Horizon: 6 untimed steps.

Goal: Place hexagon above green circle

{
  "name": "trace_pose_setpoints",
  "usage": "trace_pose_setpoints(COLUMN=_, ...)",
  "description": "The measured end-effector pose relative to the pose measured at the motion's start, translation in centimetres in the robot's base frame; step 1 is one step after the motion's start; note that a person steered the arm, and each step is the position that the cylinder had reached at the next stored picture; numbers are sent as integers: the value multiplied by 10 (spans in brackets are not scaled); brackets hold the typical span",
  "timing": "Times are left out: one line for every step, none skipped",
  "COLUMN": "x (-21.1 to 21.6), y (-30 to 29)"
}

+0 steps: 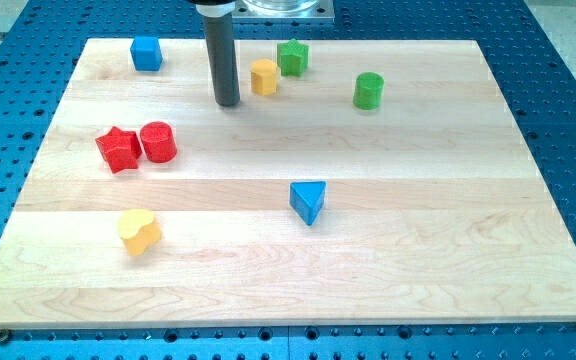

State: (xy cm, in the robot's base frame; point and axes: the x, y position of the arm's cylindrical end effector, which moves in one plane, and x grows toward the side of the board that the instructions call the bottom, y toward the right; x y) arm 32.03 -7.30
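The yellow hexagon (264, 77) lies near the view's top, just left of a green star (292, 57) and touching or almost touching it. The green circle (368, 90) stands further to the view's right, at about the same height. My tip (227, 102) is on the board just left of and slightly below the yellow hexagon, with a small gap between them.
A blue cube (146, 53) sits at the top left. A red star (118, 149) and a red cylinder (158, 142) stand side by side at the left. A blue triangle (308, 201) is near the middle. A yellow heart (139, 231) is at the lower left.
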Motion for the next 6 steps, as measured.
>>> trace_pose_setpoints(x=0, y=2)
trace_pose_setpoints(x=-11, y=8)
trace_pose_setpoints(x=-40, y=15)
trace_pose_setpoints(x=-46, y=51)
trace_pose_setpoints(x=-39, y=90)
trace_pose_setpoints(x=-33, y=93)
